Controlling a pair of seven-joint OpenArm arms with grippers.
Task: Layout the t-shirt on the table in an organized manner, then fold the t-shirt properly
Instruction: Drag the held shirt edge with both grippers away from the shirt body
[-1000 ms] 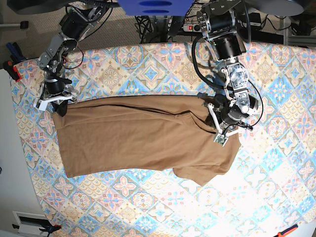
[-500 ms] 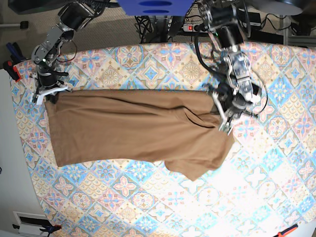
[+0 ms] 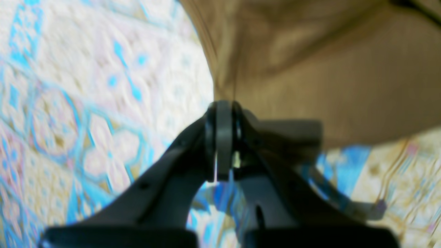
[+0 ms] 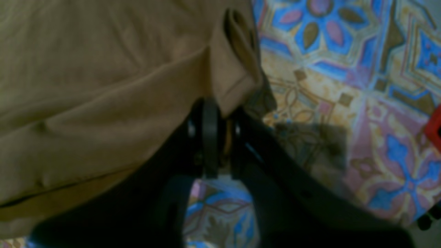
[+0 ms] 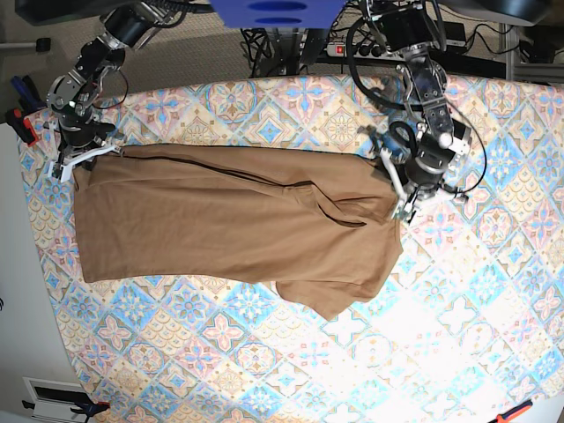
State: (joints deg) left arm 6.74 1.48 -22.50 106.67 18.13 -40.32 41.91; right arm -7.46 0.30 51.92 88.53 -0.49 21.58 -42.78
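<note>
The plain tan-brown short-sleeved fabric t-shirt (image 5: 233, 225) lay spread lengthwise across the wide counter (image 5: 493, 291), which was covered in a pastel tile-pattern cloth of blue, pink and cream diamonds. In the base view the garment ran from the counter's left edge to just right of centre, with a lower sleeve flap projecting toward the near side and a diagonal crease near the collar end.

The right tool (image 5: 77, 159) stood at the shirt's upper left corner in the base view. In the right wrist view the right tool (image 4: 215, 113) was clenched on a folded edge of the t-shirt (image 4: 103, 89); a strip of tan fabric sat pinched between the two dark fingers (image 4: 209, 137), and a small rolled tab of cloth rose just above them. The patterned counter (image 4: 344, 86) showed to the right of the cloth.

The left tool (image 5: 401, 198) stood at the shirt's right end in the base view, beside the collar area. In the left wrist view the left tool (image 3: 224, 106) was clenched, its fingers (image 3: 223, 144) pressed together at the edge of the t-shirt (image 3: 327, 75). This view was blurred, but the fabric appeared to be drawn taut into the fingertips, with folds converging there. The counter (image 3: 86, 103) filled the left portion of that view.
</note>
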